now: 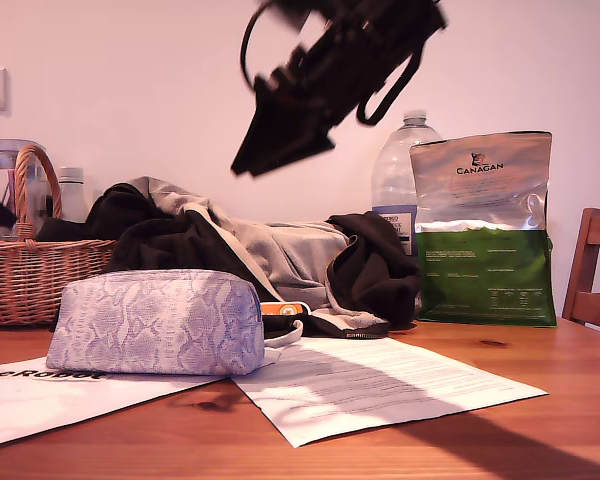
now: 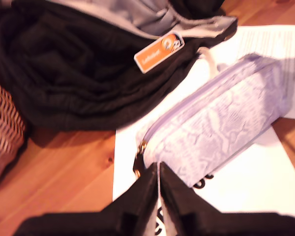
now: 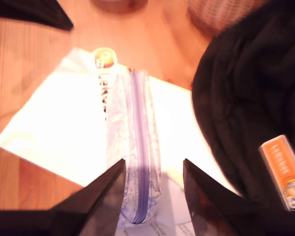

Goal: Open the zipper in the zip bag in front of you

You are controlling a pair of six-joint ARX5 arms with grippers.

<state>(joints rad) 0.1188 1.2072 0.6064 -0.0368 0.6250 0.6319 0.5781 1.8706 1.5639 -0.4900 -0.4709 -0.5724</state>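
Mostly the trouble is blur: both wrist views are soft, so the small dark pull tab point(image 2: 139, 158) at the pouch's end shows only as a brownish smudge in the first wrist view. The soft lilac-and-white snakeskin-print zip bag point(image 1: 158, 322) lies on white printed paper sheets point(image 1: 380, 385) on the wooden table point(image 1: 540, 350), lower left of the exterior view, in front of a heap of black and grey clothing point(image 1: 280, 250) w/ an orange tag point(image 1: 280, 309).

From the exterior view the thin purple zipper point(image 3: 139, 147) can't be seen at all; the second wrist view looks straight down on it, running along the bag's top. My second gripper point(image 3: 152, 172) has its jaws spread wide, one either side of the bag's end, not touching as far as I can tell. My first gripper point(image 2: 159, 172) has its jaws pressed together w/ nothing between them, tips just beside the tab end.

Besides the other gripper's dark tip at the far left edge, one dark arm point(image 1: 330, 70) shows in the exterior view, upper centre, cut off by the top edge; can't say which it is. Wicker basket point(image 1: 30, 270) sits far left in the exterior view, silver-and-green foil bag point(image 1: 483, 230) at right.
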